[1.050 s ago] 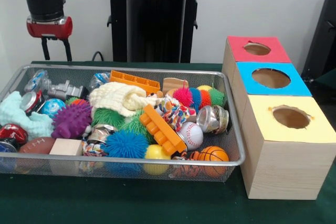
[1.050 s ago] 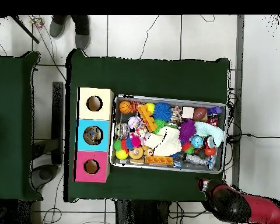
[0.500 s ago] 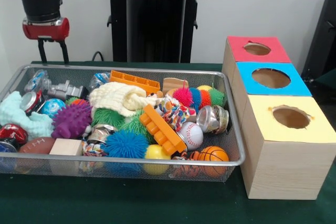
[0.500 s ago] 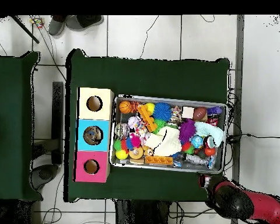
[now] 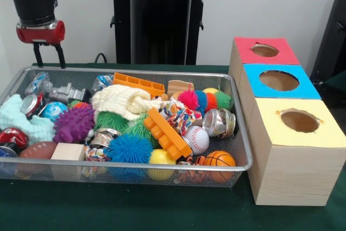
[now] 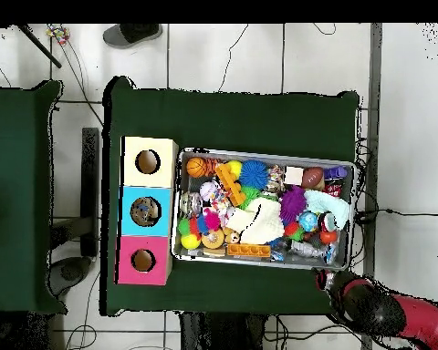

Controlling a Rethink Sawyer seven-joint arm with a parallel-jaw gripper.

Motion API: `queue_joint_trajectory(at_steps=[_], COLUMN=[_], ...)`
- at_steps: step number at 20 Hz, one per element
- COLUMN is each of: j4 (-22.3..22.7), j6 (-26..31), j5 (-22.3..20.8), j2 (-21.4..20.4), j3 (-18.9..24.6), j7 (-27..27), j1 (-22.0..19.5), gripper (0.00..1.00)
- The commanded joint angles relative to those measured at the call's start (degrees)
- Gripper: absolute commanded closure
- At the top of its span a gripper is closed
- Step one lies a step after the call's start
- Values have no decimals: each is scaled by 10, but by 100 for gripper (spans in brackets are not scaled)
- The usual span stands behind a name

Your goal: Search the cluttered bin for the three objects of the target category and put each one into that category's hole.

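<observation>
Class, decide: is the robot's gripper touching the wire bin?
Apart. In the front view the gripper hangs empty above the wire bin, past its far left corner.

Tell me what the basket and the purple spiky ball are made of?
The basket looks like silvery metal wire mesh: you can see the toys through its fine grid, and the rim shines. The purple spiky ball looks like soft, matte rubber or plastic, with fat rounded bumps all over; which of the two can't be told by eye.
</observation>
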Motion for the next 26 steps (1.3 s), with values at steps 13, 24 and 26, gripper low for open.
queue_joint_trajectory(at_steps=[13, 24, 26], j4=[-91, -90, -89], j6=[55, 48, 52], j5=[-16, -17, -14], j2=[38, 29, 26], j3=[42, 31, 33], j7=[-114, -80, -79], j1=[6, 31, 34], gripper=[0, 0, 0])
